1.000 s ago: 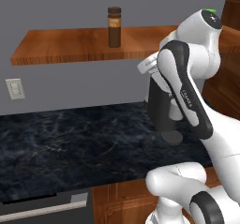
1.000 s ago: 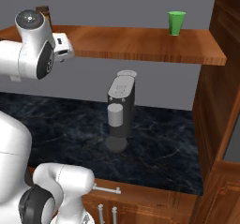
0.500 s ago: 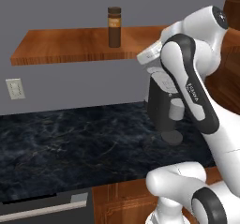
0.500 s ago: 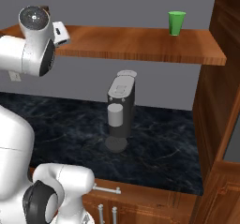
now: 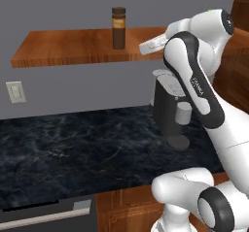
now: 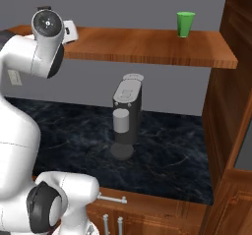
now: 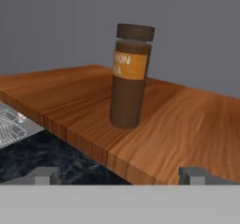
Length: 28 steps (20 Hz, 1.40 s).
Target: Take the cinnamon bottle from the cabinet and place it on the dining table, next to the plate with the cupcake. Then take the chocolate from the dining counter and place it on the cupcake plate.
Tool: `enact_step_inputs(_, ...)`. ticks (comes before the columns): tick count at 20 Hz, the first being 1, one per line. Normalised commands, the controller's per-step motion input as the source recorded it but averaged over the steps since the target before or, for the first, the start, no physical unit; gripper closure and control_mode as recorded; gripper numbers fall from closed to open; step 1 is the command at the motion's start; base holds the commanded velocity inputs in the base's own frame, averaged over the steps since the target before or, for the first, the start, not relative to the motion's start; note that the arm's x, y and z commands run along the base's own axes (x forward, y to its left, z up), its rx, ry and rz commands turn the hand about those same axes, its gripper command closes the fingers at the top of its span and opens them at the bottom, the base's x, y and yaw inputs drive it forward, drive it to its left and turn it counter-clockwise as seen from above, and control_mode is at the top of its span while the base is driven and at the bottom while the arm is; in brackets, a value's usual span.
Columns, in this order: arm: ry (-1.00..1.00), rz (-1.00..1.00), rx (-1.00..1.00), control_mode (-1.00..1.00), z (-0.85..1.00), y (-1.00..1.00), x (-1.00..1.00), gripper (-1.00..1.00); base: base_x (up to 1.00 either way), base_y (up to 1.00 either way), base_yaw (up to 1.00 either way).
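I see the cinnamon bottle (image 7: 131, 75) standing upright on the cabinet (image 7: 187, 124) shelf, near its front edge and ahead of my hand. My fingers (image 7: 47, 175) are spread wide and hold nothing, one tip low on each side of the bottle, well apart from it.

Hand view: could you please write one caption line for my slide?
Open jaws face the upright cinnamon bottle standing on the wooden cabinet shelf, not yet touching it.

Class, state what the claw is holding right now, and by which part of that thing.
Nothing. The open claw is short of the cinnamon bottle, which stands untouched on the cabinet.
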Motion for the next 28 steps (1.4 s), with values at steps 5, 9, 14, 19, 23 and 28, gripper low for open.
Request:
enact_step_inputs(5, 0.01, -0.04, 0.15, -1.0, 0.33, 0.09, 0.3, -1.0, 0.0, 0.0, 0.0)
enact_step_inputs(9, 0.11, 0.0, 0.1, -1.0, 0.23, 0.18, 0.29, -1.0, 0.0, 0.0, 0.0)
enact_step_inputs(14, 0.2, 0.0, 0.08, -1.0, 0.06, 0.14, 0.18, -1.0, 0.0, 0.0, 0.0)
enact_step_inputs(19, 0.19, 0.0, 0.0, -1.0, 0.0, 0.17, 0.03, -1.0, 0.0, 0.0, 0.0)
enact_step_inputs(23, 0.01, 0.0, -0.08, -1.0, -0.09, 0.17, 0.0, -1.0, 0.0, 0.0, 0.0)
enact_step_inputs(28, -0.01, 0.0, -0.16, -1.0, -0.22, 0.11, 0.0, -1.0, 0.0, 0.0, 0.0)
